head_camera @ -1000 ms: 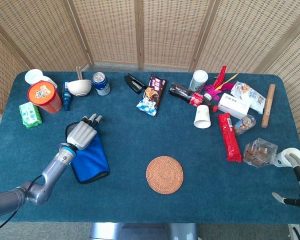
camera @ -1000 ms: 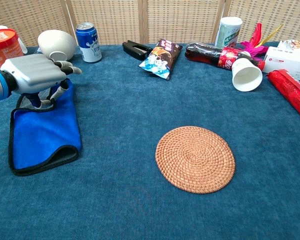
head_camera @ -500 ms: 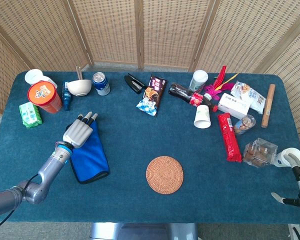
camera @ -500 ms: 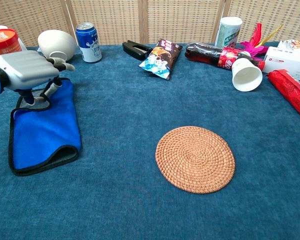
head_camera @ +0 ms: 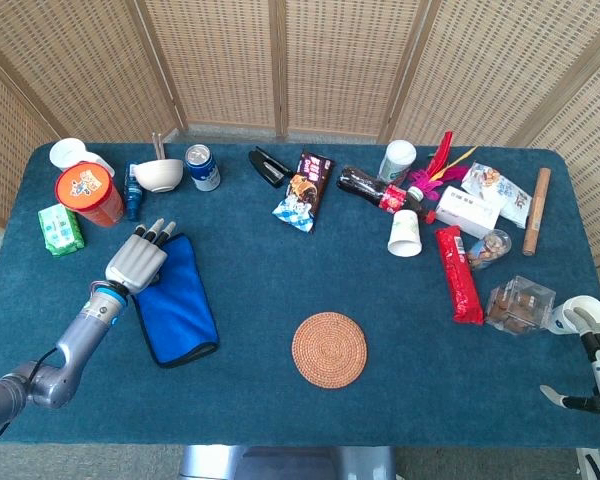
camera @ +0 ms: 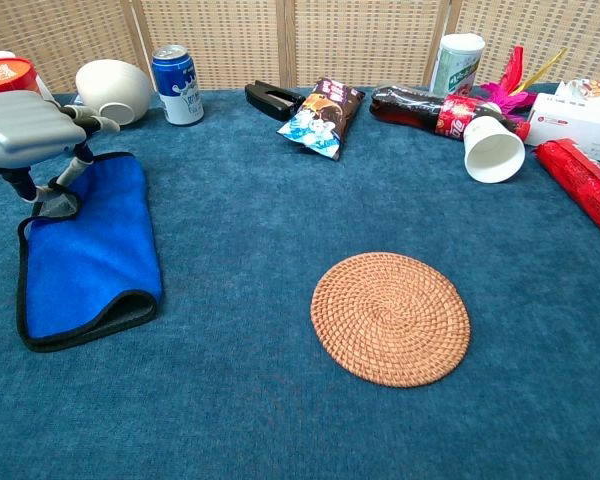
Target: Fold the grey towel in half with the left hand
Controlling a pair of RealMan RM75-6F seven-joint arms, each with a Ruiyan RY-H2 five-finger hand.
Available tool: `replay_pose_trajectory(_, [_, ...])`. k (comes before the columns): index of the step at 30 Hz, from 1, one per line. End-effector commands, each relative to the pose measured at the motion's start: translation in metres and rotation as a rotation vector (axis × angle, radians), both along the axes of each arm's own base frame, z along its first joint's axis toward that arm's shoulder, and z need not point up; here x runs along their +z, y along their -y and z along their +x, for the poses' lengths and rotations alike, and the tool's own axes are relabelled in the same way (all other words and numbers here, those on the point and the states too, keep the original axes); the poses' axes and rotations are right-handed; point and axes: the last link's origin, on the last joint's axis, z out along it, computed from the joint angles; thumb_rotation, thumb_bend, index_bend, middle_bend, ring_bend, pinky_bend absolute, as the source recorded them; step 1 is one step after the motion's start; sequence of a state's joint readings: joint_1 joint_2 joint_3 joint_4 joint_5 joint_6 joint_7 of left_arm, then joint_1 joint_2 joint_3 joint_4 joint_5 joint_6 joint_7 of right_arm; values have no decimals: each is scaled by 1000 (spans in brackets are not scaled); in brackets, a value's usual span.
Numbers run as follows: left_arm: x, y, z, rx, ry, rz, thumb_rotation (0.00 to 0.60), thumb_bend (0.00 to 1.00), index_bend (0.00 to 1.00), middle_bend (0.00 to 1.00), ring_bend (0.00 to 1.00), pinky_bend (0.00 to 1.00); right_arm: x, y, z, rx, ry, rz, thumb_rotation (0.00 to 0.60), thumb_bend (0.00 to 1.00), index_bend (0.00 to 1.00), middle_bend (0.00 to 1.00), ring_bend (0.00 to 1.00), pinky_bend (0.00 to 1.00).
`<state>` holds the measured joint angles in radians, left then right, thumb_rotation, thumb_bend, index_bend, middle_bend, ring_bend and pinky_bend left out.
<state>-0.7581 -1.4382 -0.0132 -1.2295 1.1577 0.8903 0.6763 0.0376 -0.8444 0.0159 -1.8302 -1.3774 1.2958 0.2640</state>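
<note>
The towel (head_camera: pixel 177 302) lies folded on the left of the blue table, blue side up with a dark edge and a grey layer showing at its near fold (camera: pixel 90 250). My left hand (head_camera: pixel 137 260) grips the towel's far left corner. In the chest view the left hand (camera: pixel 28 132) has its fingers pointing down and spread, with the towel's corner held in them. My right hand (head_camera: pixel 592 365) hangs at the table's near right edge, away from the towel, fingers apart and empty.
A round woven mat (head_camera: pixel 329 349) lies in the middle near the front. Behind the towel stand a white bowl (head_camera: pixel 158 174), a blue can (head_camera: pixel 202 167), an orange tub (head_camera: pixel 88 193) and a green pack (head_camera: pixel 60 229). Snacks, cups and a bottle (head_camera: pixel 372 189) crowd the back right.
My left hand has drawn back to the left, from over the towel's middle to its far left corner. The towel's far left corner is being pulled open. The right hand barely moved.
</note>
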Motion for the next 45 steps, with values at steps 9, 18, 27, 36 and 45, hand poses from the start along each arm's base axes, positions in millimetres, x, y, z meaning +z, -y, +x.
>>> replay_pose_trajectory(9, [0, -6, -4, 8, 3, 6, 600, 488, 596, 0, 0, 229, -3, 0, 0, -2, -9, 3, 600, 0, 0, 0, 0, 0])
replay_pose_trajectory(18, [-1, -14, -9, 10, 14, 9, 600, 488, 595, 0, 0, 227, -3, 2, -2, -15, -17, -1, 600, 0, 0, 0, 0, 0])
replay_pose_trajectory(27, [6, -18, -11, 8, 27, 29, 600, 488, 594, 0, 0, 229, 1, 4, -4, -21, -27, -30, 600, 0, 0, 0, 0, 0])
replay_pose_trajectory(36, [9, -19, -12, 10, 35, 33, 600, 488, 594, 0, 0, 229, 6, 6, -1, 40, -52, -135, 600, 0, 0, 0, 0, 0])
replay_pose_trajectory(45, [10, -19, -15, 19, 28, 37, 600, 487, 594, 0, 0, 231, 11, 7, 0, 94, -101, -259, 600, 0, 0, 0, 0, 0])
